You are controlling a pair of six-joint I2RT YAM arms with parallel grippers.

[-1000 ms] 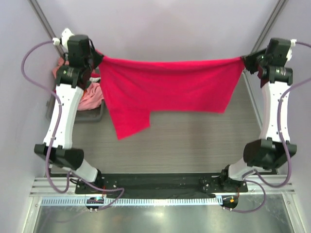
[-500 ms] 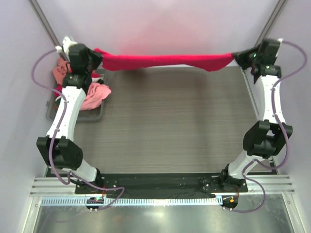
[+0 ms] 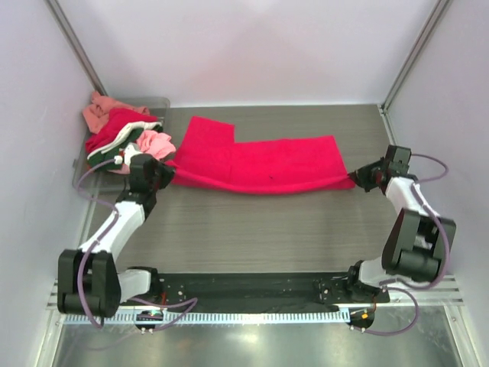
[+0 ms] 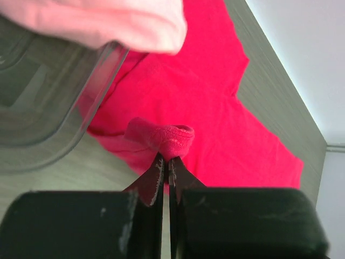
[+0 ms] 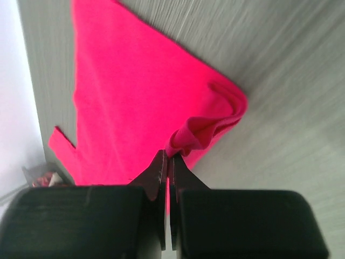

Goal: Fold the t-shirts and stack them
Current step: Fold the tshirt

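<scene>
The crimson-red t-shirt (image 3: 260, 163) lies partly spread across the far middle of the table, one sleeve pointing to the back left. My left gripper (image 3: 166, 174) is shut on its left corner, a bunched fold of red cloth (image 4: 167, 139) between the fingertips. My right gripper (image 3: 353, 180) is shut on its right corner, a rolled fold (image 5: 199, 134) pinched at the tips. Both grippers sit low, a little above the table. Other t-shirts (image 3: 122, 131), salmon pink, red, dark green, white and light pink, are piled at the far left.
The piled shirts sit in a clear plastic bin (image 3: 80, 164) at the far left; its rim (image 4: 102, 70) shows close to my left gripper. Grey walls and frame posts (image 3: 72, 38) enclose the table.
Both arms have come down and toward me. The red shirt hung stretched in the air between the grippers; now its far part lies on the table, its near edge still held up at both corners.
</scene>
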